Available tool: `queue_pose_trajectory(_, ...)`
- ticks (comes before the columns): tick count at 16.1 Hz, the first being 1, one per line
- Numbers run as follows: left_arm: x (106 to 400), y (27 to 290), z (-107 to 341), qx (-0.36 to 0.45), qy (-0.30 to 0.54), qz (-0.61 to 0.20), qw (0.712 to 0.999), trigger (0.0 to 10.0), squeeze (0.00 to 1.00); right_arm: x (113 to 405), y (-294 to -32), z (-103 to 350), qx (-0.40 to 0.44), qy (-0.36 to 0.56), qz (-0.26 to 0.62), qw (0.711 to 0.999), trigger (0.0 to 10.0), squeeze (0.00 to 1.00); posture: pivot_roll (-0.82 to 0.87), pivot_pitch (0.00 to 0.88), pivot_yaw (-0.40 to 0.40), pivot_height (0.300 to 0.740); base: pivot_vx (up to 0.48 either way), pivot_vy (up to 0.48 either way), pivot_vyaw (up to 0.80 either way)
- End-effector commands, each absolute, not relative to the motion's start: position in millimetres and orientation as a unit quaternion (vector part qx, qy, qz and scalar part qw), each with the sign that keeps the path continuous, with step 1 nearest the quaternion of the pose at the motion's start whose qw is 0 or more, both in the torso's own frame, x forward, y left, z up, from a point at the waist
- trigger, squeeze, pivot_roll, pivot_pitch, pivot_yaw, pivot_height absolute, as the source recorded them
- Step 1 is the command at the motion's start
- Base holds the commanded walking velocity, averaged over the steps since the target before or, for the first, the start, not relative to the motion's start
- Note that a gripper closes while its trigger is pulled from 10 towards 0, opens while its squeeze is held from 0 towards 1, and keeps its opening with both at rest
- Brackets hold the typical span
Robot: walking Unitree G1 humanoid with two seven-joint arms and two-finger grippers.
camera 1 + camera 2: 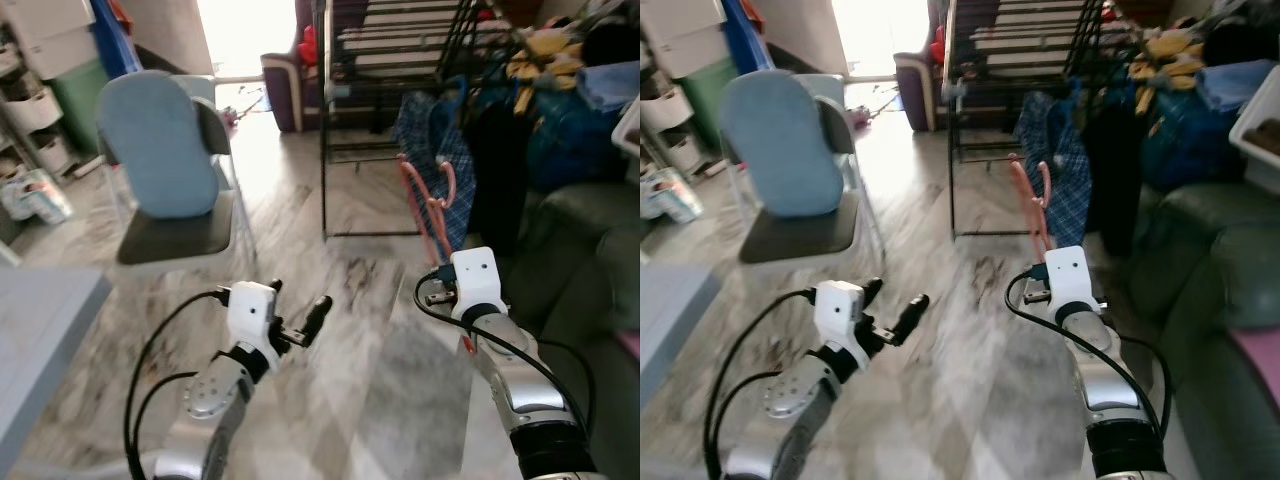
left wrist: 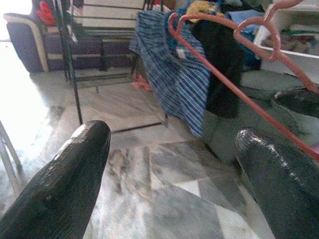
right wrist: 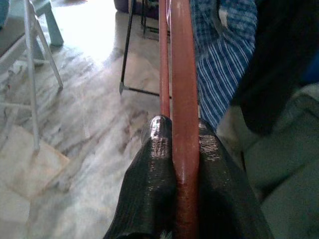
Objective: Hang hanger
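Right gripper (image 1: 440, 262) is raised in the head views, clamped on a pink hanger (image 1: 428, 203) that stands up in front of the black rack (image 1: 340, 120), close to the blue checked cloth (image 1: 440, 150) hanging on it. Left gripper (image 1: 298, 318) is held out over the marble floor (image 1: 340, 330), its fingers apart and holding nothing; a chair (image 1: 170, 170) with a blue back stands well off to the rack's left. From the left wrist, the two spread fingers (image 2: 65, 184) frame bare floor, the hanger (image 2: 224, 64) crossing at the upper right. From the right wrist, both fingers (image 3: 154, 189) pinch the hanger's bar (image 3: 183, 99).
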State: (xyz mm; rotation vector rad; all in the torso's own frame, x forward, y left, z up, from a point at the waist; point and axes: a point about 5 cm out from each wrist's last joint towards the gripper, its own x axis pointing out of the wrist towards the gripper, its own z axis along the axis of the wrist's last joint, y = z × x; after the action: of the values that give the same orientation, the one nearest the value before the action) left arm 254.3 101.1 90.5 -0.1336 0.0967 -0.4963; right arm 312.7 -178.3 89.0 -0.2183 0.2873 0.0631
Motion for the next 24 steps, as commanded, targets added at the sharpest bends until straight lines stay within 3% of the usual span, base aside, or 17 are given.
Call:
queue_pose_trajectory(1,255.6,109.7,89.7,-0.059,0.053,-0.233,0.969,10.0,0.0,316.2,-165.7,94.2,-0.104,0.135,0.05,0.984,10.0,0.0,-0.13,0.0,0.044,0.736,0.458,0.0,0.0)
queue_pose_trajectory(15,254.1,104.2,87.0,-0.059,0.066,-0.257,0.962,10.0,0.0,314.1,-163.6,88.4,-0.102,0.152,0.06,0.981,10.0,0.0,-0.14,0.0,0.048,0.736,0.367,0.275,0.0)
queue_pose_trajectory(24,254.2,99.1,87.6,-0.055,0.068,-0.278,0.956,10.0,0.0,316.0,-160.7,87.2,-0.108,0.156,0.064,0.98,10.0,0.0,-0.13,0.0,0.048,0.736,0.445,0.0,-0.16)
